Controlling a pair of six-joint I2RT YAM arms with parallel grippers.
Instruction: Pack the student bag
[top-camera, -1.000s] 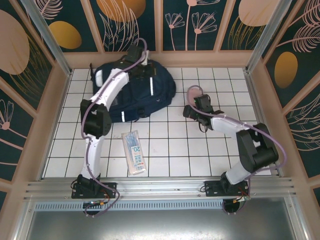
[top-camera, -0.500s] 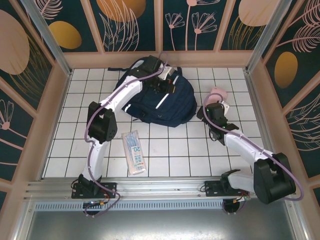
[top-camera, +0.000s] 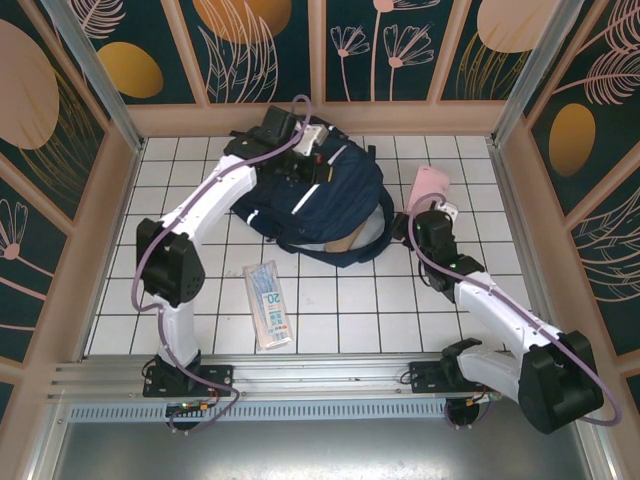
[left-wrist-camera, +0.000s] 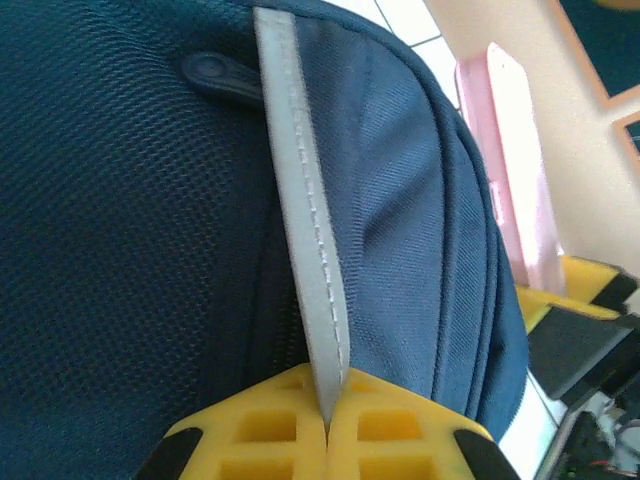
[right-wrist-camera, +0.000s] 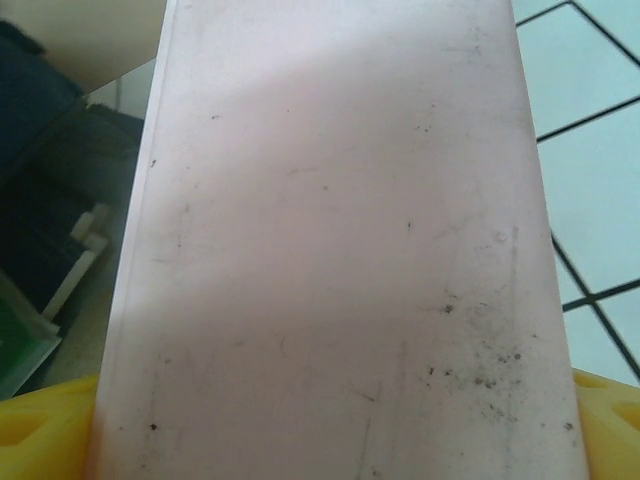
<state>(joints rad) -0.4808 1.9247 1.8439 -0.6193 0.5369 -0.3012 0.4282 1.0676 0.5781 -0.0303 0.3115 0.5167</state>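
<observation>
White-tiled desk (top-camera: 400, 300) carries the student bag (top-camera: 320, 200) at its far middle. Left jaws pinch together on its reflective stripe (left-wrist-camera: 300, 200), seemingly lifting the mouth. Right jaws, spread wide, clamp a pink case (right-wrist-camera: 330, 220) beside it. Next, the case must slide into that opening.

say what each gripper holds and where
left gripper pinches the student bag by its reflective stripe; right gripper clamps the pink case across its width

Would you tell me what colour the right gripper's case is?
Pale pink case, best in right wrist view.
</observation>
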